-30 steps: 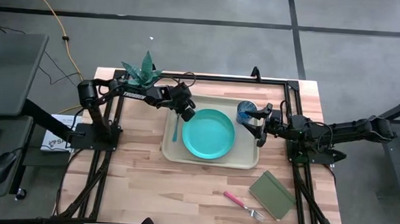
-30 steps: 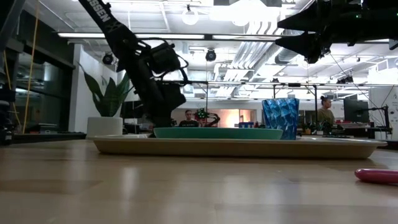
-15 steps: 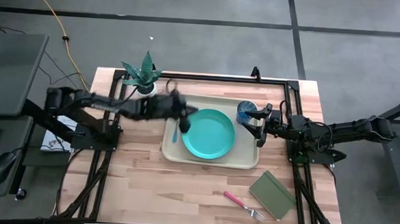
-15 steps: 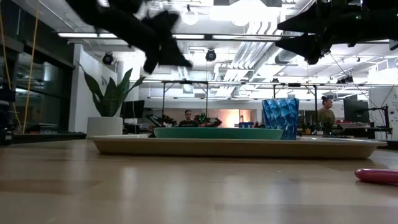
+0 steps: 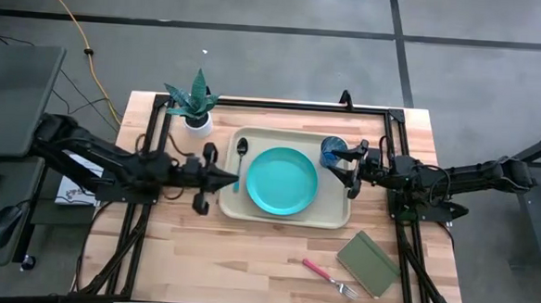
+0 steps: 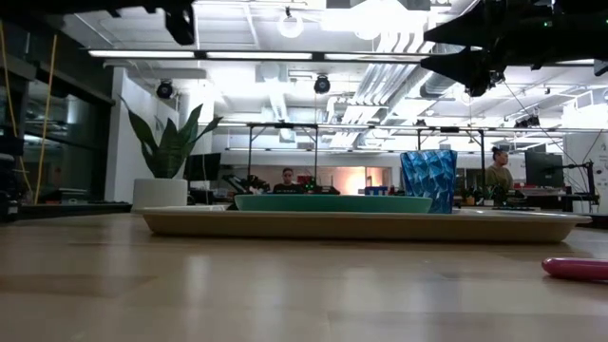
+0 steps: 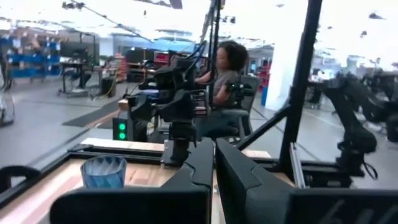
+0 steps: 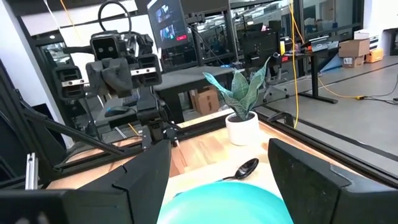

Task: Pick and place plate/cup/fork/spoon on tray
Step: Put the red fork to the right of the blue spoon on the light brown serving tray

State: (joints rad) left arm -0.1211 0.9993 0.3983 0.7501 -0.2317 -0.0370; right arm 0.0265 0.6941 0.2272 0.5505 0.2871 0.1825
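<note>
The beige tray (image 5: 332,209) lies mid-table. The teal plate (image 5: 282,180) rests flat on it. The spoon (image 5: 239,164) lies on the tray floor left of the plate, bowl toward the far edge; it also shows in the right wrist view (image 8: 239,169). The blue cup (image 5: 330,153) stands upright in the tray's far right corner (image 6: 428,179). The red-handled fork (image 5: 324,273) lies on the table near the front right. My left gripper (image 5: 230,177) is shut and empty, raised just left of the tray. My right gripper (image 5: 351,171) is open and empty above the tray's right rim, beside the cup.
An olive notebook (image 5: 368,263) lies right of the fork. A white pot with a green plant (image 5: 196,101) stands at the far left. Black frame rails run along the table's sides and far edge. A person sits in the room beyond the table (image 7: 227,68).
My left gripper has risen from the spoon's place at the tray's left side and drawn back toward the table's left edge, swinging from the far side round to level with the tray's middle. The spoon lies where it was. My right arm has kept still.
</note>
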